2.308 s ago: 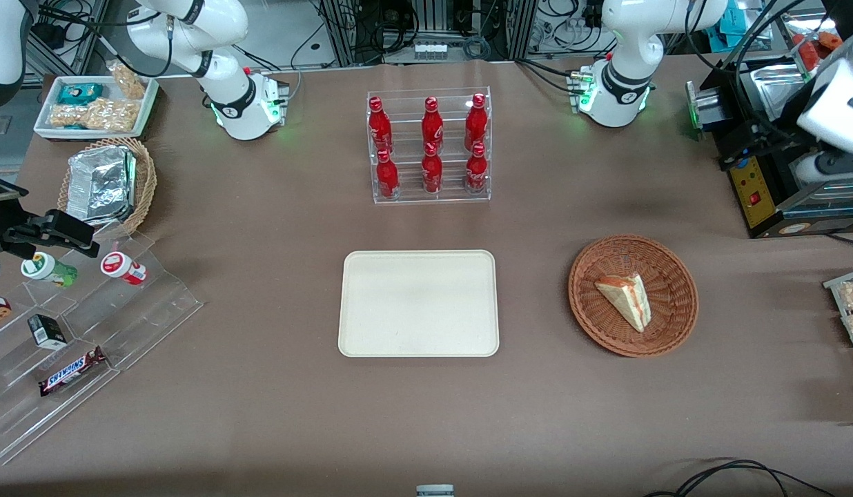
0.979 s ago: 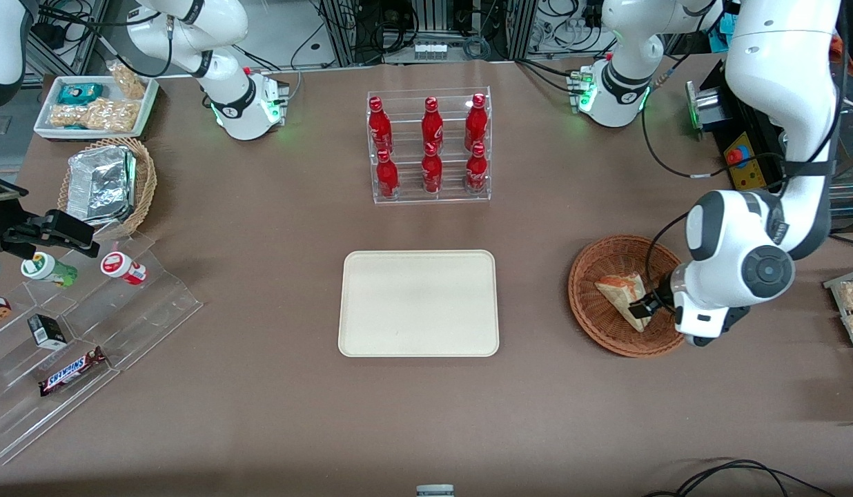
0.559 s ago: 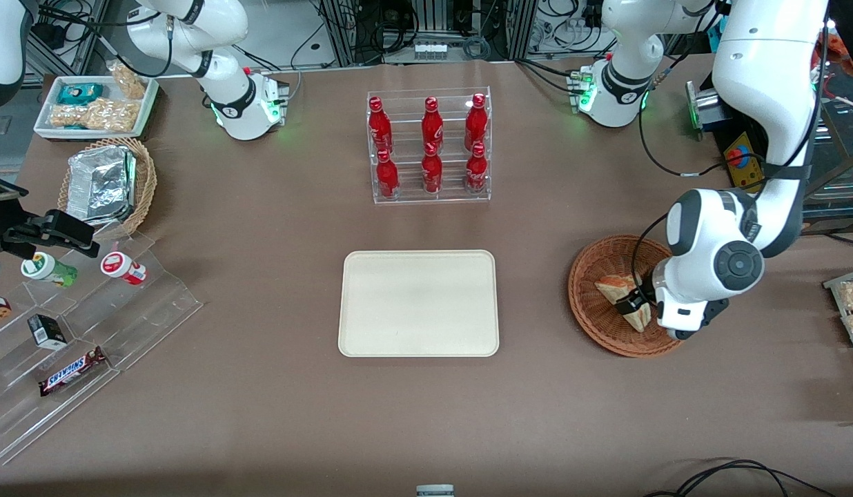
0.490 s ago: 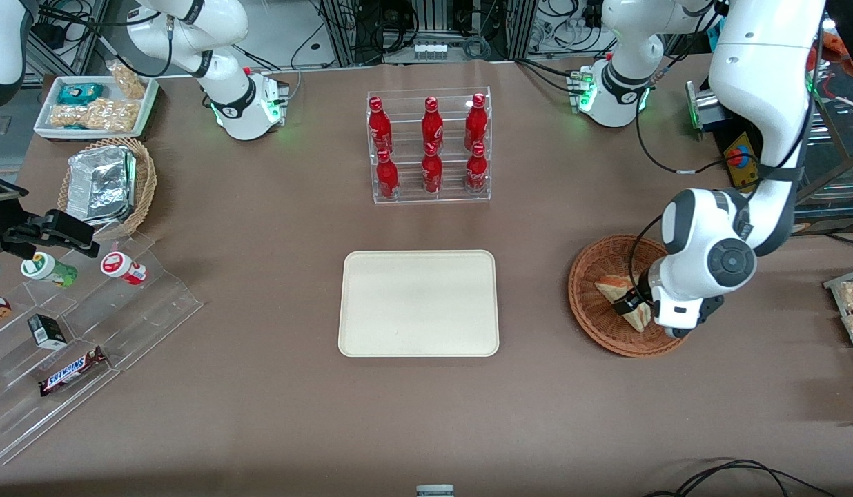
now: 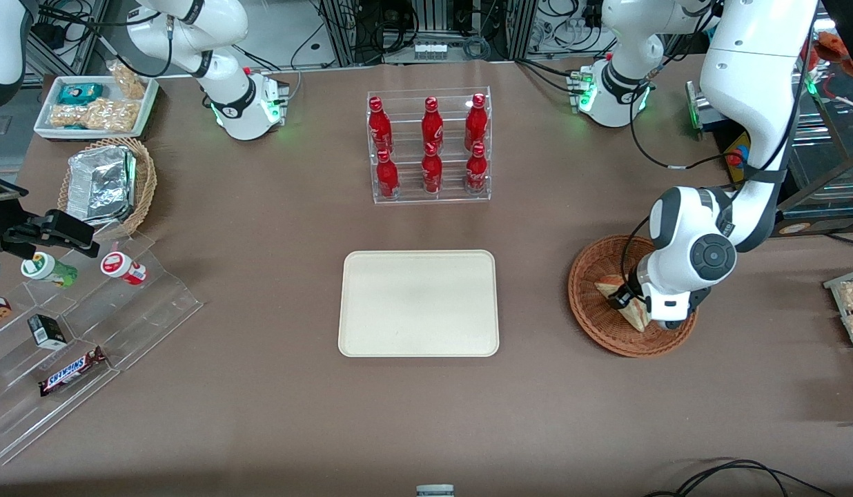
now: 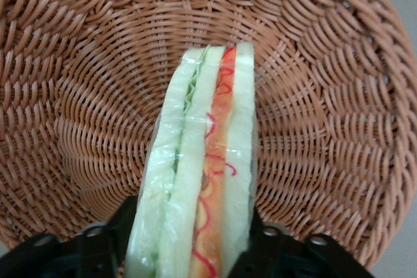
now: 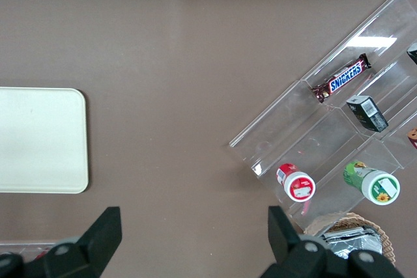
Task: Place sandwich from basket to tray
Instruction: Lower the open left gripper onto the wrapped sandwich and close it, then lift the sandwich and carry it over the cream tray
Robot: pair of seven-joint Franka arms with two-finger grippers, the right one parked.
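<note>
End effector [image 6: 189, 242] clamped on layered triangular sandwich [image 6: 199, 174], over woven wicker basket [image 6: 313, 96]

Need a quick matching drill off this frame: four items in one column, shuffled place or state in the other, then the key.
Items:
1. sandwich
2. gripper
3. tray
4. red bottles

Places or states:
A. bare, flat on the table, nearer the front camera than the bottle rack
B. standing in a clear tiered rack
C. lying in the basket, wrapped in clear film
D. down in the basket, one finger on each side of the bread

Pairs: 1-C, 2-D, 3-A, 4-B
</note>
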